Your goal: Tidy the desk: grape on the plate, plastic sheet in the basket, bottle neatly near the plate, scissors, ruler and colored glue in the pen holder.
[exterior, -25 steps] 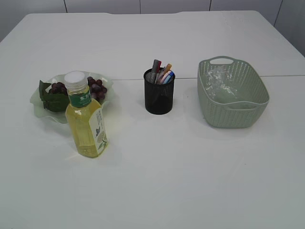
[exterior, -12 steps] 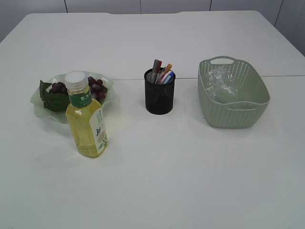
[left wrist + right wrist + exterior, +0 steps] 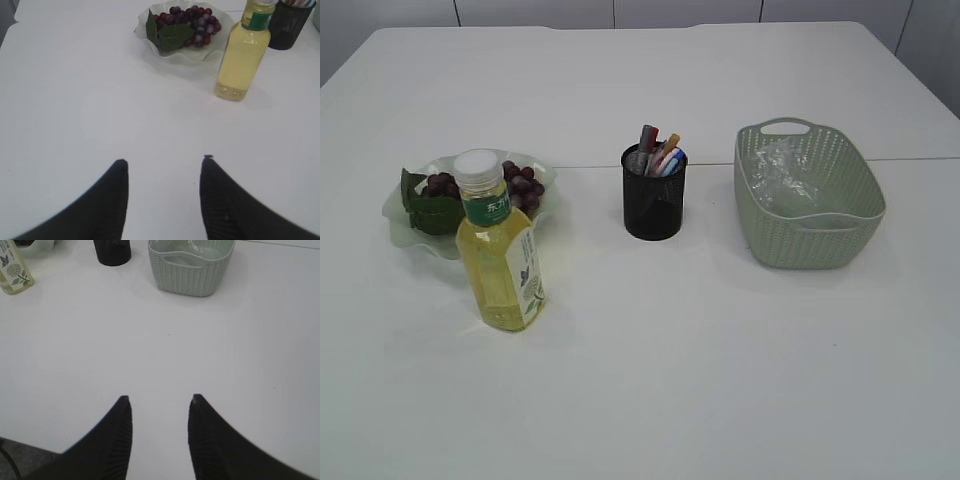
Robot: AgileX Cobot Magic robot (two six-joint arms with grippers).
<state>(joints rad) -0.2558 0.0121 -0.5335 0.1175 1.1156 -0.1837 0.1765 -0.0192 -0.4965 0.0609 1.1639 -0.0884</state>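
Left claw (image 3: pixel 164 162) gapes over bare table (image 3: pixel 75 100); bottle (image 3: pixel 243 52) stands just beside grape plate (image 3: pixel 186 52)

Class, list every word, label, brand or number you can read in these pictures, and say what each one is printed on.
Bottle, green neck band: two white characters, the first looks like "东", the second too blurred to read.
Bottle, white body label: small print and a plant drawing, too small to read.
Pen holder, basket, plate: no text visible.

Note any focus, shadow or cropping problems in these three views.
Exterior view: even, soft light, faint shadows, bottle label sharp. Left wrist view: left hand a dark, soft-edged silhouette; bottle cap cropped at the top. Right wrist view: right hand likewise dark; pen holder and basket cropped at the top.
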